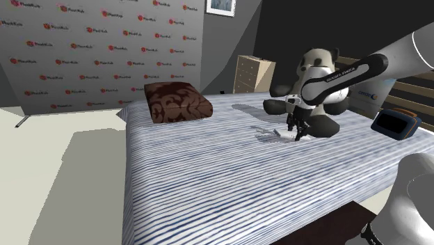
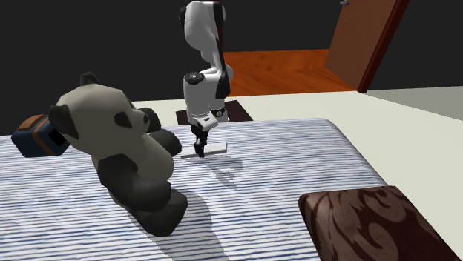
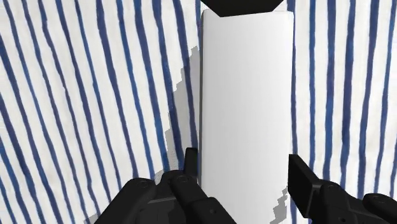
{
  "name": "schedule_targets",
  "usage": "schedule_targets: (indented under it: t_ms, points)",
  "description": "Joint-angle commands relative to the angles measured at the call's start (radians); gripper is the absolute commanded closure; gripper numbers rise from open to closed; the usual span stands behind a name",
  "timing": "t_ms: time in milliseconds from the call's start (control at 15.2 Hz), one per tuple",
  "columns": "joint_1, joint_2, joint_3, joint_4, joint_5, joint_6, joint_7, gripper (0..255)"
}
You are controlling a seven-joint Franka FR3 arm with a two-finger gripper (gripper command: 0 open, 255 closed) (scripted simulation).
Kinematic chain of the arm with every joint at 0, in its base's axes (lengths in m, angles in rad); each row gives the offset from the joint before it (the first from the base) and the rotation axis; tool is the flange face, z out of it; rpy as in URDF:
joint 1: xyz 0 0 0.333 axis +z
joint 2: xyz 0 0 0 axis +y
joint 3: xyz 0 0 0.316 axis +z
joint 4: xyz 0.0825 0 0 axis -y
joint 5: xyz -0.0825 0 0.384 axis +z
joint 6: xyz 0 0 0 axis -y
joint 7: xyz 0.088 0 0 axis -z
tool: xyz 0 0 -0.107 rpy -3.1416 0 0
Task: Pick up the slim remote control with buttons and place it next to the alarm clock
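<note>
- The white remote (image 1: 282, 132) lies flat on the striped bed (image 1: 209, 167), near the middle of the shoulder view.
- My pincer (image 1: 298, 133) stands over it, fingers (image 3: 191, 167) spread along its two long sides; whether they touch it, I cannot tell.
- The alarm clock (image 1: 395, 124) is far right, well apart.

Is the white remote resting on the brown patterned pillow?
No, the remote lies flat on the striped bedspread in front of the toy panda, well apart from the pillow.
</note>
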Motion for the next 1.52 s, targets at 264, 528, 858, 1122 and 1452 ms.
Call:
schedule_targets:
  t_ms: [264, 528, 858, 1122, 1452]
  points:
    - [-0.012, -0.063, 0.023, 0.04, -0.039, -0.094, 0.03, 255]
    - [-0.017, -0.098, 0.039, 0.07, -0.055, -0.154, 0.044, 255]
    - [-0.022, -0.133, 0.058, 0.112, -0.068, -0.227, 0.057, 255]
    - [-0.024, -0.156, 0.072, 0.149, -0.073, -0.285, 0.064, 255]
    - [-0.025, -0.178, 0.088, 0.199, -0.076, -0.355, 0.069, 255]
